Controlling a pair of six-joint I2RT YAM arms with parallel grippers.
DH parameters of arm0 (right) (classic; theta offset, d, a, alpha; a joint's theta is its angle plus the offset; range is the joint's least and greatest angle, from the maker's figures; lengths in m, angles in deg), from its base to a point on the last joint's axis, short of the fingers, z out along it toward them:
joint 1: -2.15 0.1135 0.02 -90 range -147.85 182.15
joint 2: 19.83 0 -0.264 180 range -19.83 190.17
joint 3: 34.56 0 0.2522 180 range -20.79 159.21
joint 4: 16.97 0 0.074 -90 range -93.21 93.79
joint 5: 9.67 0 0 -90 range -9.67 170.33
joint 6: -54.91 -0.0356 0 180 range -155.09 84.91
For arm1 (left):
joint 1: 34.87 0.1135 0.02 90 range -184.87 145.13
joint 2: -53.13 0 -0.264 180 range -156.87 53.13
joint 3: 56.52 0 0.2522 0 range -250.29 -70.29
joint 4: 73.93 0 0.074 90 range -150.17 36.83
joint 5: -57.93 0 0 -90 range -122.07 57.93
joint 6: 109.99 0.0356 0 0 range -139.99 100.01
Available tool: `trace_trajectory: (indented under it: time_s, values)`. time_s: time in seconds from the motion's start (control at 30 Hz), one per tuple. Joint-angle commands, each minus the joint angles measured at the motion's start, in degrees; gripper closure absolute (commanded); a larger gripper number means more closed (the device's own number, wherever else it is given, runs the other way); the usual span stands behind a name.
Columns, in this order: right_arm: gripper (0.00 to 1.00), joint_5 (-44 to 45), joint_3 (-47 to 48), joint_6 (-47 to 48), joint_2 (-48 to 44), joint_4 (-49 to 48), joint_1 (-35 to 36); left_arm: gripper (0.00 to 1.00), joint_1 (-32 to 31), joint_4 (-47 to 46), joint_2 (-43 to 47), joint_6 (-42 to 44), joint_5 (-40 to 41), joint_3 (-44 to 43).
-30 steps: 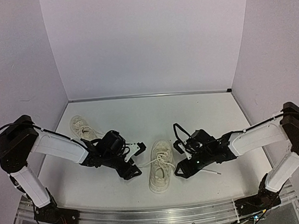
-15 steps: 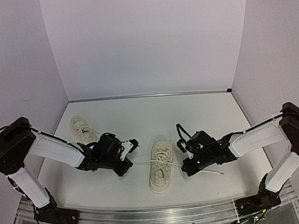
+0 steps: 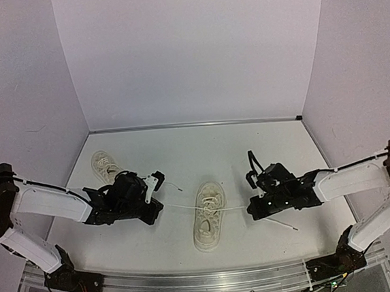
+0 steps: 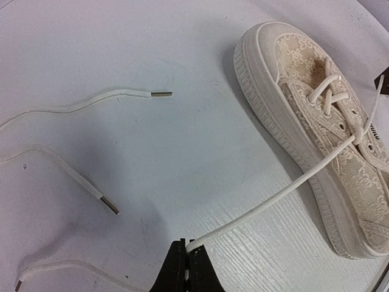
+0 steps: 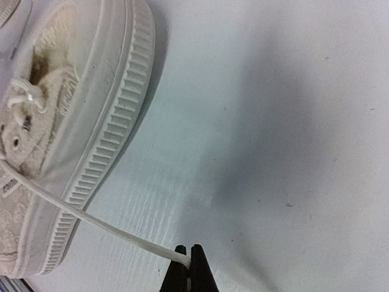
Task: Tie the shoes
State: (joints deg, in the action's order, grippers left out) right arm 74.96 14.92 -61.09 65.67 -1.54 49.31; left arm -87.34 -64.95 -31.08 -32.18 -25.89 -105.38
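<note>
One cream shoe (image 3: 208,216) lies in the middle of the table, toe toward the back; it also shows as the shoe (image 4: 316,128) and the shoe (image 5: 73,128) in the wrist views. My left gripper (image 3: 156,207) (image 4: 189,255) is shut on its left lace (image 4: 273,201), which runs taut to the eyelets. My right gripper (image 3: 250,208) (image 5: 189,258) is shut on the right lace (image 5: 91,220), stretched just as tight. The second shoe (image 3: 105,165) rests at the back left, behind my left arm.
Loose lace ends with metal tips (image 4: 159,93) (image 4: 109,205) trail on the table behind my left gripper. A lace tail (image 3: 284,224) lies in front of my right gripper. White walls close in the table on three sides.
Both grippers have shut on the middle shoe's laces and drawn apart, left going left and right going right. The laces now run straight and taut from the shoe.
</note>
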Motion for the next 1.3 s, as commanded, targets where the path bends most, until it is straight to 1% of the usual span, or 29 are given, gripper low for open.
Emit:
trace_trajectory:
  time_s: [0.0,0.1,0.23,0.3,0.37,0.47,0.53,0.57,0.63,0.7,0.8,0.9,0.97,1.07,1.27]
  values:
    - [1.00,7.1,-0.4,-2.5,-10.7,7.0,-1.4,1.00,1.1,4.4,2.7,-1.1,5.6,0.0]
    - [1.00,7.9,0.7,-1.9,-12.7,7.9,-2.7,1.00,1.0,3.7,2.2,-0.3,3.9,-0.6]
    - [1.00,5.8,3.3,0.3,-5.8,7.4,-2.9,1.00,1.0,2.9,0.4,0.4,1.3,-1.2]
    - [1.00,2.9,3.5,0.7,-2.1,5.4,-2.9,1.00,0.8,2.8,-0.7,1.5,-0.7,-1.3]
    - [1.00,0.6,3.0,0.5,0.1,3.4,-2.9,1.00,0.3,2.6,-1.8,2.7,-2.3,-1.3]
    - [1.00,-1.6,2.2,0.0,0.7,1.9,-2.8,1.00,-0.4,1.3,-3.3,4.2,-4.3,-1.0]
    - [1.00,-3.2,2.4,0.2,0.7,1.8,-2.9,0.92,-0.4,1.5,-4.5,5.1,-5.9,-1.7]
    - [1.00,-4.1,2.6,0.4,0.7,1.8,-2.9,0.83,-0.5,1.9,-5.0,5.4,-5.9,-2.2]
    - [0.98,-5.8,2.8,0.7,0.6,1.8,-2.9,0.69,-0.5,2.1,-5.8,6.1,-7.2,-3.2]
    - [0.91,-7.1,2.8,0.9,0.2,1.7,-2.9,0.59,-0.7,2.0,-6.2,7.2,-9.0,-4.1]
    - [0.83,-7.5,2.4,0.8,-1.1,1.7,-2.8,0.49,-0.8,2.1,-6.8,9.2,-9.8,-5.9]
    - [0.72,-7.9,2.5,0.7,-1.8,2.2,-2.9,0.47,-0.8,2.8,-7.6,12.4,-11.5,-7.4]
    - [0.66,-8.3,2.6,0.7,-2.5,2.7,-2.9,0.47,-0.8,3.2,-7.9,16.0,-12.1,-7.9]
    - [0.58,-8.6,2.9,0.7,-4.3,3.6,-2.9,0.47,-0.8,3.0,-8.0,19.3,-12.3,-8.1]
    - [0.56,-9.3,4.5,1.5,-7.2,5.8,-2.9,0.55,-0.7,1.8,-10.9,25.5,-14.6,-9.6]
